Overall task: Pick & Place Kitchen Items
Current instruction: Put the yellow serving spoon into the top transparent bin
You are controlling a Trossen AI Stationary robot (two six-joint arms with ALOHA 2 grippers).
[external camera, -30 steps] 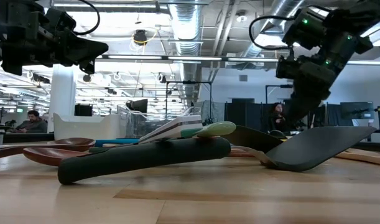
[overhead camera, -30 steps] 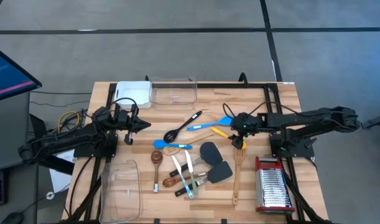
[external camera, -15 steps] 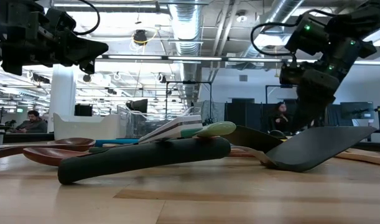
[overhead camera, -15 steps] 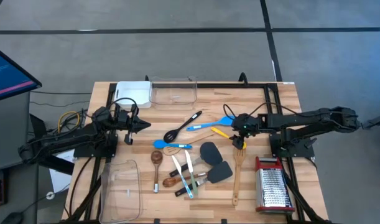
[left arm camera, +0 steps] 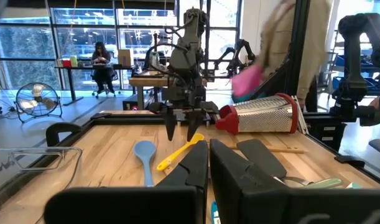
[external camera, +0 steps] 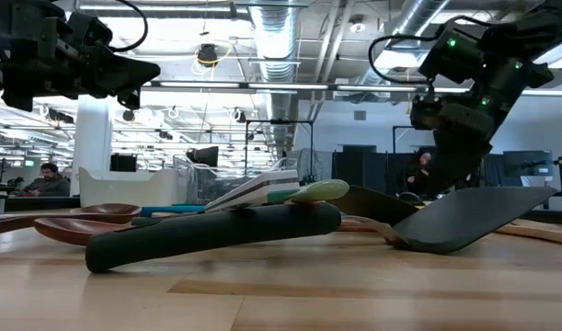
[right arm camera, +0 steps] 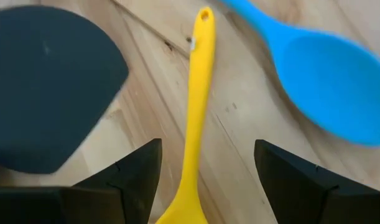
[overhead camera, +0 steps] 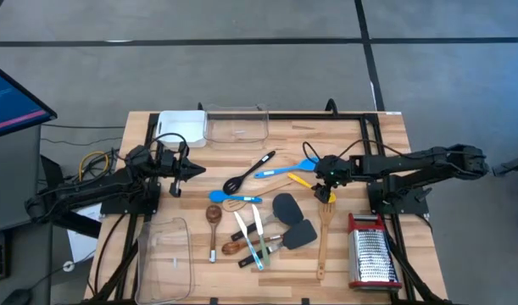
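A yellow silicone spoon [overhead camera: 303, 180] lies flat on the table among other utensils, next to a blue spoon [overhead camera: 284, 169] and a dark grey spatula [overhead camera: 286, 206]. My right gripper [overhead camera: 323, 174] is open just above it, fingers pointing down. In the right wrist view its fingers stand either side of the yellow handle [right arm camera: 199, 93] without touching, with the blue spoon [right arm camera: 326, 87] and grey spatula [right arm camera: 46, 81] alongside. The left wrist view shows that gripper [left arm camera: 180, 134] over the yellow spoon [left arm camera: 177, 154]. My left gripper [overhead camera: 193, 169] is shut and empty at the table's left.
A black slotted spoon [overhead camera: 248, 172], wooden spoons and small white and teal pieces [overhead camera: 254, 233] lie mid-table. A wooden spatula [overhead camera: 323, 237] and a steel grater [overhead camera: 373, 254] are near right. Clear tubs stand at far centre [overhead camera: 236, 125] and near left [overhead camera: 167, 254], beside a white tray [overhead camera: 181, 127].
My right gripper has come down a little toward the yellow spoon, its fingers still open. The utensils have not moved.
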